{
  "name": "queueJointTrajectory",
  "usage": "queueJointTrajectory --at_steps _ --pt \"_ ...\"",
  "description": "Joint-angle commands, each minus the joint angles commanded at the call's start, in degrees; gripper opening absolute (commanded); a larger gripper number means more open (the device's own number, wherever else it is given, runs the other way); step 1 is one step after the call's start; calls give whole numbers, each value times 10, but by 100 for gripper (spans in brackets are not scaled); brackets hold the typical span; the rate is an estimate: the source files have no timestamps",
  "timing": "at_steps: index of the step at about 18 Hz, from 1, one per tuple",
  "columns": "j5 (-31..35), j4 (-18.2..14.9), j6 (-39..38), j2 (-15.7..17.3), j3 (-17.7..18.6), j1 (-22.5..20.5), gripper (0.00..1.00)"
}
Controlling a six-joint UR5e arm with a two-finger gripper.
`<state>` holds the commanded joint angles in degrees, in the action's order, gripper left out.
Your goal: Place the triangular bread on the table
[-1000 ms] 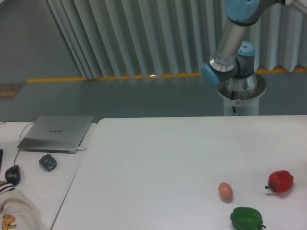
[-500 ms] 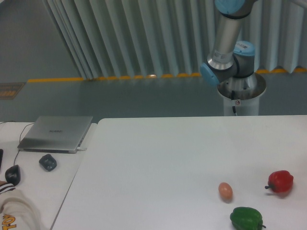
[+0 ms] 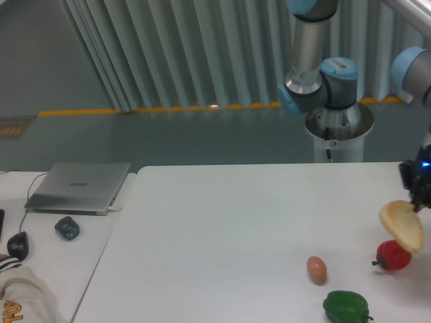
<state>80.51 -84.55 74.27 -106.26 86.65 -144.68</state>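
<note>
One arm at work, its gripper [image 3: 419, 197] showing only at the right edge of the view, dark, with a small blue light on it. Its fingers are clamped on the upper edge of the triangular bread [image 3: 403, 225]; the pale wedge hangs below them, tilted, in the air over the right side of the table [image 3: 222, 229]. The bread is not yet on the surface.

Directly beneath and partly behind the bread sits a red bell pepper [image 3: 392, 256]. Whether the bread's lower edge touches the pepper or merely overlaps it from this angle, I cannot tell. A green bell pepper [image 3: 346, 307] lies near the front edge, and a brown egg [image 3: 316, 268] sits just left of the peppers.

Off to the left, on a separate desk: a closed grey laptop [image 3: 81, 186], a dark mouse-like object [image 3: 67, 227], and another dark one [image 3: 17, 245] at the frame's edge.

Step in hand, as I judge it: carrying the bread to a set-down spot. The next move calls for bare tabletop, so a shift left or back, away from the red pepper, then a lowering until the wedge rests flat, and only then a release. Dropping straight down looks likely to land it on the pepper.
</note>
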Motion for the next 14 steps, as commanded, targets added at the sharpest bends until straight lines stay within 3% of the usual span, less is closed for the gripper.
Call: queueJointTrajectory --at_steps 7,11,14 --pt "111 -2 -16 -8 22 75 8" --pt "114 3 -18 -7 26 79 9" --pt "114 5 -18 -10 26 79 29"
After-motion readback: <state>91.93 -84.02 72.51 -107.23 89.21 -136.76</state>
